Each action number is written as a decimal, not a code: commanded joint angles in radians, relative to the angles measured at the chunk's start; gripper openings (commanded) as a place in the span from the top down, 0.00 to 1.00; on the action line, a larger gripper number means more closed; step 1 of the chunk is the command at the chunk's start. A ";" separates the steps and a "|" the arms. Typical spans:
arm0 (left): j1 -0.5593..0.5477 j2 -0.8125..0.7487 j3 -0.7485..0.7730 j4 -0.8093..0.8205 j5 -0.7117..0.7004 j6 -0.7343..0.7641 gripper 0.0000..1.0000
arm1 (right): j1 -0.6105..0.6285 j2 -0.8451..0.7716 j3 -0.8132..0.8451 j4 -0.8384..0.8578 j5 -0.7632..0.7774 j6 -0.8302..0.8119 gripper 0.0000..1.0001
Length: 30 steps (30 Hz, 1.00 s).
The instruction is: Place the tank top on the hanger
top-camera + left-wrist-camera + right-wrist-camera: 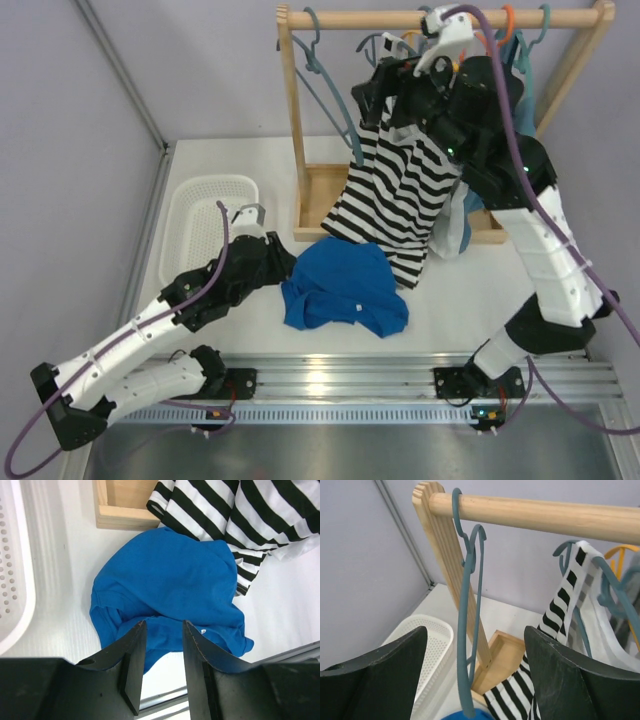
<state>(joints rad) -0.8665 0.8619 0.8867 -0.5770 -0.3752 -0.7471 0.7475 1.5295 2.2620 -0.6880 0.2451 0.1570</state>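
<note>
Zero progress: left gripper (162,625) open above the crumpled tank top (170,575) mid-frame; right gripper (476,630) wide, facing the bare hanger (465,670) left of centre.

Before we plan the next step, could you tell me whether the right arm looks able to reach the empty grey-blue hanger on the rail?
Probably yes: the hanger hangs free on the wooden rail, straight ahead of the open right gripper, with nothing between them; the striped top hangs off to one side.

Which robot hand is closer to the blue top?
Left. The left gripper hangs low, close to the tank top; the right gripper is up high by the hanger.
</note>
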 commanded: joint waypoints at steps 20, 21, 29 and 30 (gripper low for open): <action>-0.002 -0.060 -0.006 -0.050 -0.022 0.002 0.60 | -0.017 0.276 0.131 0.018 -0.044 -0.140 0.21; -0.002 -0.058 -0.006 -0.050 -0.024 0.000 0.60 | -0.017 0.277 0.131 0.018 -0.041 -0.145 0.22; -0.002 -0.067 -0.005 -0.061 -0.030 -0.001 0.60 | -0.005 0.293 0.134 0.021 -0.047 -0.149 0.35; -0.002 -0.067 -0.006 -0.063 -0.030 -0.006 0.60 | -0.002 0.294 0.137 0.019 -0.044 -0.151 0.36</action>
<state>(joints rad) -0.8665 0.8093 0.8814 -0.6376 -0.3847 -0.7464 0.7399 1.8084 2.3531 -0.6807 0.1894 0.0223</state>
